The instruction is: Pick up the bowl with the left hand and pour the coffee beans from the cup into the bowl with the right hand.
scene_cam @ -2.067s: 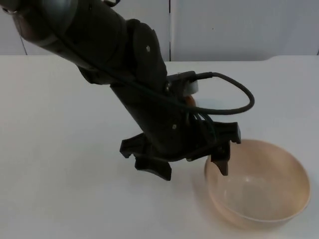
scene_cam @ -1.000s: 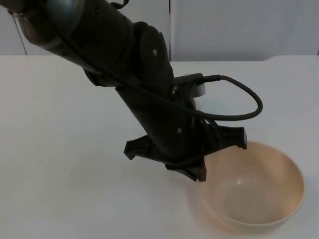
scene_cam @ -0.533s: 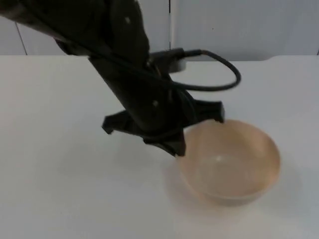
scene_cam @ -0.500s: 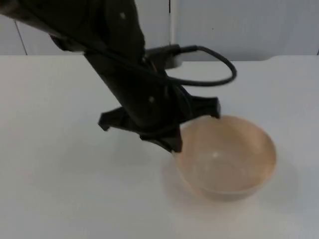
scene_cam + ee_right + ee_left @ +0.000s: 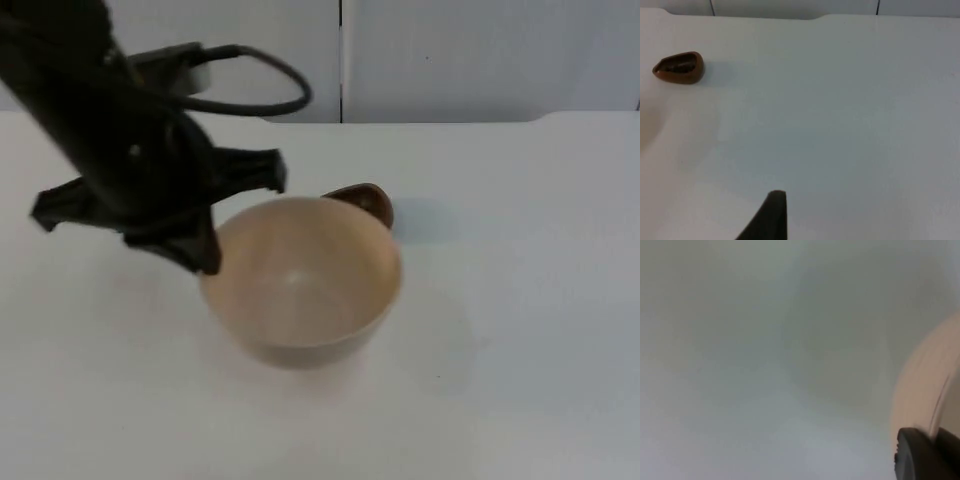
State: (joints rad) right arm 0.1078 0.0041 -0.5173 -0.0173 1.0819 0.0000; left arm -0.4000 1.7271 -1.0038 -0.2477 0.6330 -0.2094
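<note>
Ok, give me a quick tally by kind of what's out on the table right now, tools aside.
Bowls: 1, the tan bowl, held at its rim by the left tool.
Cups: 1, the brown cup just behind the bowl, with dark contents visible in the right wrist view.
Total: 2

Cup (image 5: 362, 203) behind bowl (image 5: 300, 280) (touching?)

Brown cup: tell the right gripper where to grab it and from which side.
Probably grip the brown cup across its outer wall, coming in from its open right side, since the bowl held by the left gripper crowds its near side. Its contents look dark.
</note>
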